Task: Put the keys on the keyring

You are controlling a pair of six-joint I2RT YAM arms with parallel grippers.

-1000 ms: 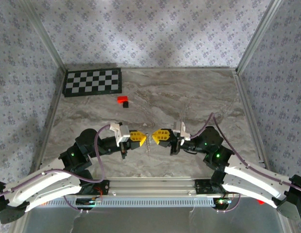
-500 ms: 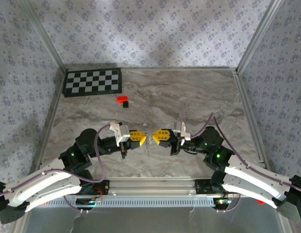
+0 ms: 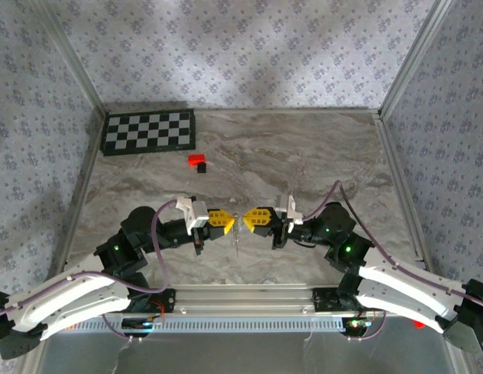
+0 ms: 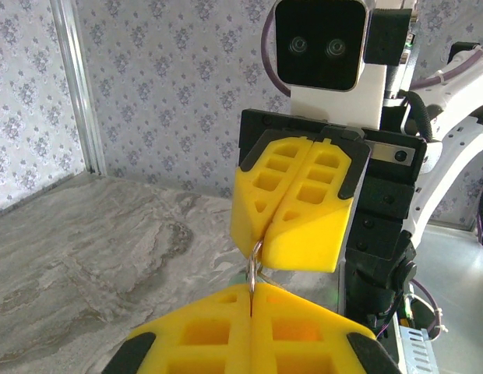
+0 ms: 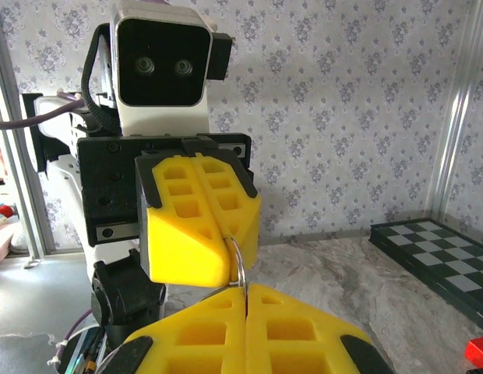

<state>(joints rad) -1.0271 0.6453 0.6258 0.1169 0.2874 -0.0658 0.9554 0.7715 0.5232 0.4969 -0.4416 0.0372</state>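
Left pincer (image 3: pixel 230 221) and right pincer (image 3: pixel 247 220) both pressed together, pinching thin silvery keyring (image 5: pixel 241 269) between them.

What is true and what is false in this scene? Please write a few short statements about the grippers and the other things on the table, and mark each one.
1. The left gripper and the right gripper meet tip to tip above the table. True.
2. The left gripper holds the red-and-black block. False: the block lies on the table, near the checkerboard.
3. The checkerboard lies at the far left corner of the table. True.
4. The right gripper's fingers are wide open. False: they are closed together.
5. The thin metal keyring runs from the seam of one gripper's fingers to the seam of the other's. True.
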